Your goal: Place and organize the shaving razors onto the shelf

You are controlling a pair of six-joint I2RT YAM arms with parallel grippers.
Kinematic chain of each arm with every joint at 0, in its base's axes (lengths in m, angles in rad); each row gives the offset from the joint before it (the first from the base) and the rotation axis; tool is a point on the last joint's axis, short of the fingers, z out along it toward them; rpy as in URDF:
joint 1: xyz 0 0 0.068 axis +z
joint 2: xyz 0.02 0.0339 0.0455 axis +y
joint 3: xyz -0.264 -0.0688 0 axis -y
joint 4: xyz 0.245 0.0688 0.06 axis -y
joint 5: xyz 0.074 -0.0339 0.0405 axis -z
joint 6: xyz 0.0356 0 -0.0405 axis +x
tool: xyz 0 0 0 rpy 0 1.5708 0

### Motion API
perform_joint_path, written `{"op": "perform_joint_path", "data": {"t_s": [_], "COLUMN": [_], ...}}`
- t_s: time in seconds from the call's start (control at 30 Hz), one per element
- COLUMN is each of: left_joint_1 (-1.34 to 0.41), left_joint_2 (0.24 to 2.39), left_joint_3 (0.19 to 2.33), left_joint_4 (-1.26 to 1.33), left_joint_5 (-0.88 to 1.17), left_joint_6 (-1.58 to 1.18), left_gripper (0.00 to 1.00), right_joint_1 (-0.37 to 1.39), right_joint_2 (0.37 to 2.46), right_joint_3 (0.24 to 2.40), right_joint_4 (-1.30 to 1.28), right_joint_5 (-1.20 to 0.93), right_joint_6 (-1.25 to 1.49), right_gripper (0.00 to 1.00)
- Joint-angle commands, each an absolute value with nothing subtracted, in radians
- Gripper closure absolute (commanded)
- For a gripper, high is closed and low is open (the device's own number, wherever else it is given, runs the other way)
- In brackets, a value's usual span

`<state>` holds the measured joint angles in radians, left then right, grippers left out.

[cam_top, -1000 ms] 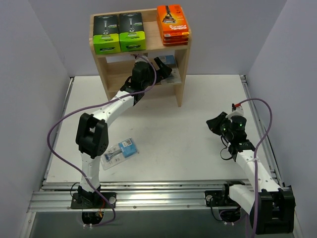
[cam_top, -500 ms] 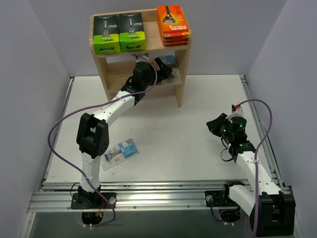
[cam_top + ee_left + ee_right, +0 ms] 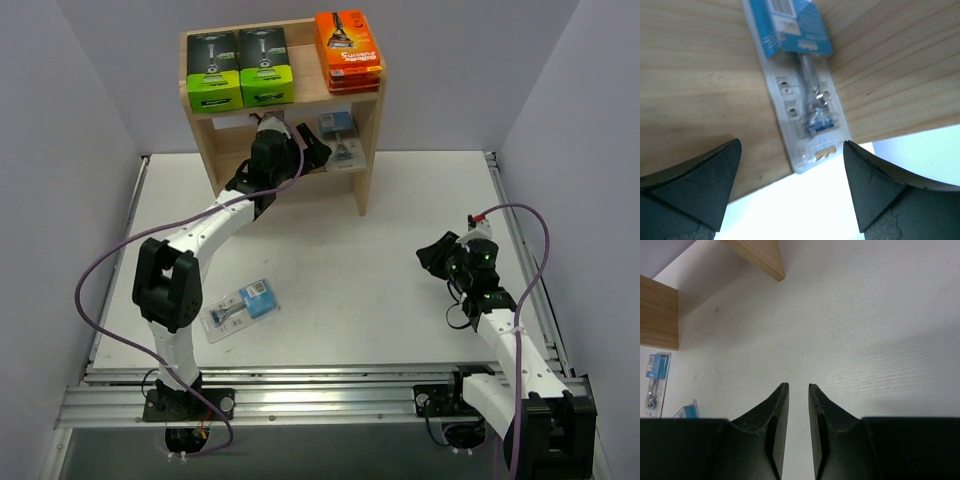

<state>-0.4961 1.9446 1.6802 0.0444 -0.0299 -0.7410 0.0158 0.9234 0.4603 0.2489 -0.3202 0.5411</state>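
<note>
The wooden shelf [image 3: 372, 130] stands at the back of the table. Its top tier holds two black-and-green boxes [image 3: 240, 66] and a stack of orange boxes [image 3: 348, 48]. A clear blister pack with a blue card [image 3: 340, 136] lies on the middle tier; it also shows in the left wrist view [image 3: 805, 95]. My left gripper [image 3: 305, 148] is open and empty just in front of that pack, its jaws wide apart [image 3: 792, 150]. Two more blister packs [image 3: 240, 306] lie on the table at the front left. My right gripper [image 3: 435, 252] is shut and empty above the table [image 3: 798, 387].
Grey walls close in the table on both sides. A purple cable loops from the left arm [image 3: 190, 235]. The right wrist view shows the shelf's side panels [image 3: 660, 310] and the table's blister packs [image 3: 655, 382] at far left.
My left gripper has drawn back and to the left out of the middle tier, leaving the blister pack in plain view there. The right arm has barely moved.
</note>
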Motion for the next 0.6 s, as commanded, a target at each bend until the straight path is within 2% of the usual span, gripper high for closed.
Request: {"op": "perform_joint_path", "data": {"t_s": [0.0, 0.1, 0.33, 0.57], "left_joint_1": [-0.494, -0.494, -0.491, -0.482], "left_joint_2": [1.819, 1.744, 1.563, 1.480], "left_joint_3": [1.622, 1.545, 1.402, 1.336], "left_joint_4": [-0.038, -0.035, -0.023, -0.040], "left_joint_5": [-0.087, -0.103, -0.114, -0.086], "left_joint_6": [-0.595, -0.580, -0.493, -0.453], "left_gripper": [0.06, 0.06, 0.06, 0.06], "right_joint_1": [0.006, 0.008, 0.011, 0.017], "right_joint_2": [0.913, 0.916, 0.923, 0.930], "right_joint_3": [0.449, 0.448, 0.451, 0.457], "right_joint_4": [0.264, 0.264, 0.278, 0.276], "right_joint_5": [-0.330, -0.339, -0.353, -0.360], "right_joint_6": [0.493, 0.479, 0.474, 0.480], "right_gripper": [0.81, 0.79, 0.67, 0.57]}}
